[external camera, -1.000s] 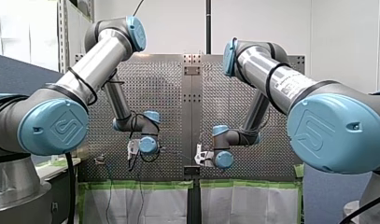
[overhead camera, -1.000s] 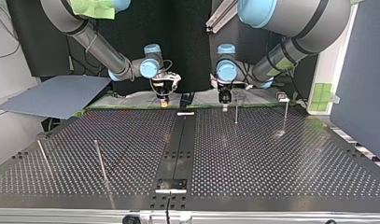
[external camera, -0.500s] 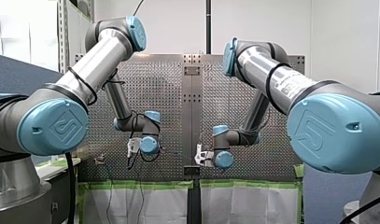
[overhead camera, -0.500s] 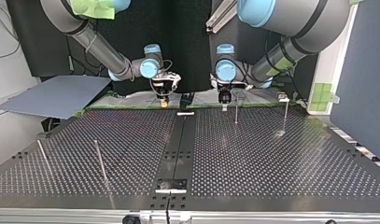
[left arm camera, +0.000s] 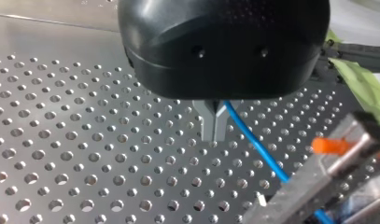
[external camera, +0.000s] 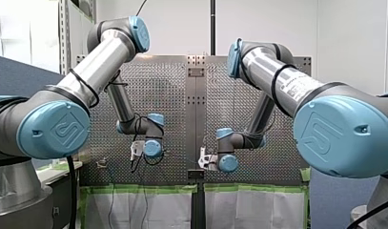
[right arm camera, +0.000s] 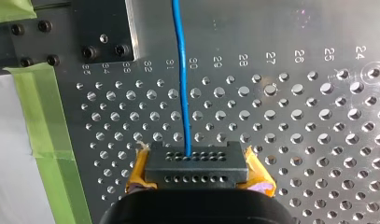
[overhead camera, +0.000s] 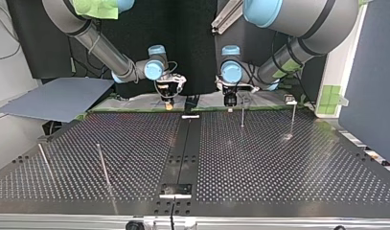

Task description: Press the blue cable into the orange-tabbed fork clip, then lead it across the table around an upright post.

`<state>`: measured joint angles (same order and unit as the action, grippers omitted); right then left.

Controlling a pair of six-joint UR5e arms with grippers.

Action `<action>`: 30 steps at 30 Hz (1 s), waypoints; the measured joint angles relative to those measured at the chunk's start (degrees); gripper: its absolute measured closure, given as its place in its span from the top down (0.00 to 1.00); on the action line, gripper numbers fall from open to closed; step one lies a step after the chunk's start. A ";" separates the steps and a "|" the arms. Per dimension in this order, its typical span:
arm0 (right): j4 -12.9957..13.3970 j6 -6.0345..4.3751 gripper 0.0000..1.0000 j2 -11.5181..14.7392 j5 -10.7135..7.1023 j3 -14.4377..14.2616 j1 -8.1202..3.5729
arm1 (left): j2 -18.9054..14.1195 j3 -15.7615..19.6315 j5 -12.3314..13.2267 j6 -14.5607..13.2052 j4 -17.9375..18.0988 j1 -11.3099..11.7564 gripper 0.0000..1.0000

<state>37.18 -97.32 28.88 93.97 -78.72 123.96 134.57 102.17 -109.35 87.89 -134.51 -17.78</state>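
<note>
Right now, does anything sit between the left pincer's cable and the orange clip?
Nothing visible does. In the left wrist view the cable runs from the left pincer over bare table straight to the clip.

Both UR5e arms reach low over the far edge of the surface point(overhead camera: 259, 158). My left arm point(external camera: 94, 62) comes in from the front view's left with its elbow high, and the forearm drops to the left wrist point(external camera: 152, 149). The black left end effector point(left arm camera: 214, 137) points down at the surface, its metal fingers point(left arm camera: 207, 123) pressed together on the blue cable point(left arm camera: 257, 149). My right arm point(external camera: 277, 78) mirrors the pose from the opposite side, its right wrist point(external camera: 228, 163) near the middle seam. The right end effector point(right arm camera: 190, 156), with yellow pads point(right arm camera: 258, 173) at its sides, is clamped on a dark block that the same cable runs to. The two end effectors are near each other but apart.
</note>
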 joint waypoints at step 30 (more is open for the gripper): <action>-5.98 3.30 0.00 5.90 0.86 -0.01 -0.06 | -7.00 0.02 1.76 0.55 -4.73 -3.07 0.00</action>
<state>31.20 -94.03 34.78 94.83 -78.73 123.90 127.56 102.19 -107.59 88.44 -139.24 -20.84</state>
